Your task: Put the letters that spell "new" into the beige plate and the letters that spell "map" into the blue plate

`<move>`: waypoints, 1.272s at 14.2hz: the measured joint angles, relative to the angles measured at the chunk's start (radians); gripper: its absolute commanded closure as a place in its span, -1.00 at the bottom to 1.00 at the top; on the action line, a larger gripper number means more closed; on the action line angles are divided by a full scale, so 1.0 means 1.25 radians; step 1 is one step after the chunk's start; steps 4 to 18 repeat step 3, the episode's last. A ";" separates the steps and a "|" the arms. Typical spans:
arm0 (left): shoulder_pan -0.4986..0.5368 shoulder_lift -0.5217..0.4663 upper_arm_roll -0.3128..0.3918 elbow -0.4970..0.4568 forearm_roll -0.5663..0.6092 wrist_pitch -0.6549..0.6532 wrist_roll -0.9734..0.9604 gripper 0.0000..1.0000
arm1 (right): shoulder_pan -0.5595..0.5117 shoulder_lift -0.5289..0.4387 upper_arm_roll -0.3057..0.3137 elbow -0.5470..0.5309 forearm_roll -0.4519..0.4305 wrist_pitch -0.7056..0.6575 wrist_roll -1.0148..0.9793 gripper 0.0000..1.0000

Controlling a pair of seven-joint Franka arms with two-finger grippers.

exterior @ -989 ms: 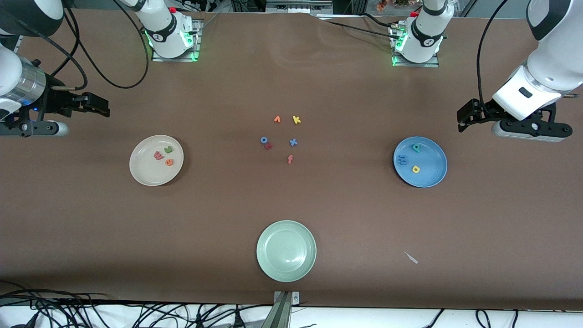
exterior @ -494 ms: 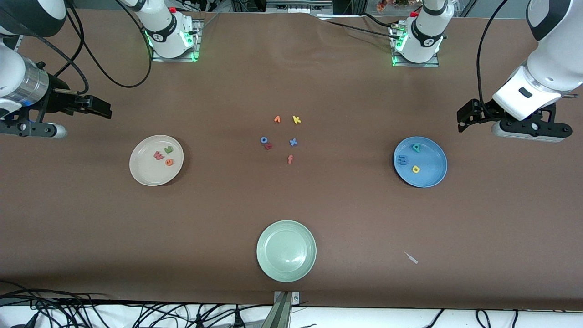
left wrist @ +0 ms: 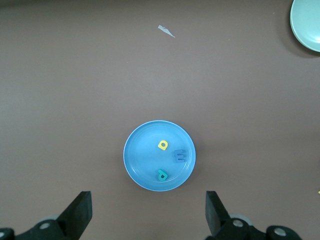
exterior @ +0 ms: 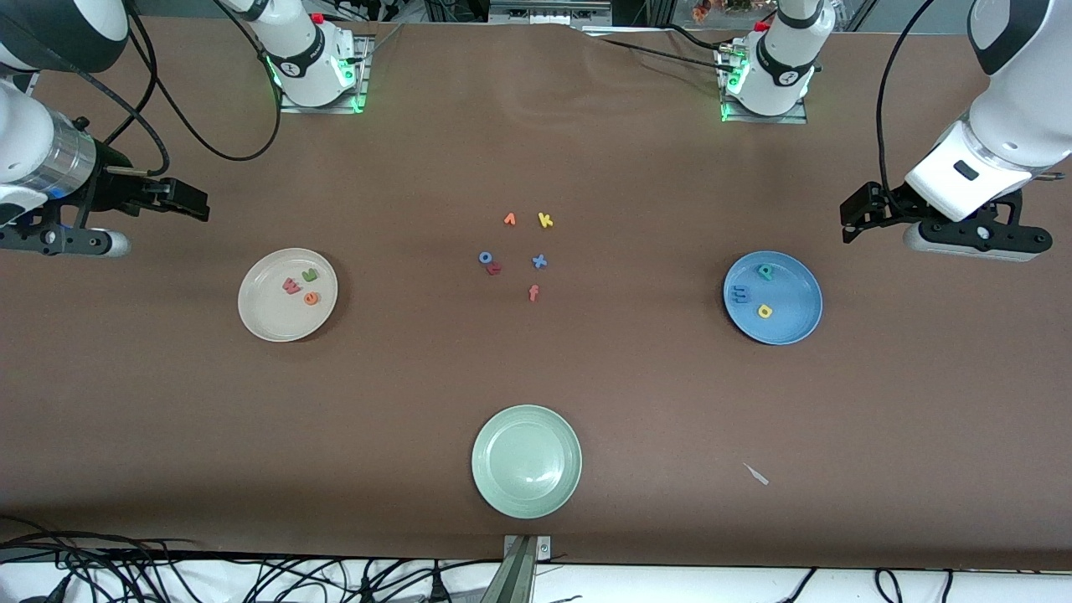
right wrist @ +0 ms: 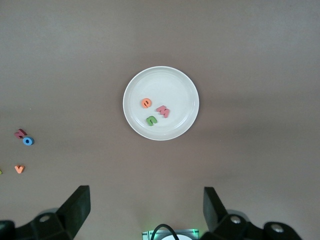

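I am holding both claws open and empty: the left claw [left wrist: 145, 220] is hovering beside the blue plate [exterior: 796, 322] holding m, a, p [exterior: 764, 311] (sorting looks finished); the right claw [right wrist: 142, 215] beside the beige plate [exterior: 264, 318] holding n, e, w [exterior: 311, 298].

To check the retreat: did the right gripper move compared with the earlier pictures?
Yes. The right gripper shifted slightly toward the unmoved beige plate, open and empty.
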 measured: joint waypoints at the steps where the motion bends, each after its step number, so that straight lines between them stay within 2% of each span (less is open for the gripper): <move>1: 0.000 0.000 0.000 0.000 0.000 0.000 0.000 -1.00 | 0.000 0.000 0.000 0.000 0.000 0.001 -0.004 -1.00; 18: 0.000 0.000 0.000 0.000 0.000 0.000 0.000 -1.00 | 0.000 0.000 0.000 0.000 0.000 0.001 -0.010 -1.00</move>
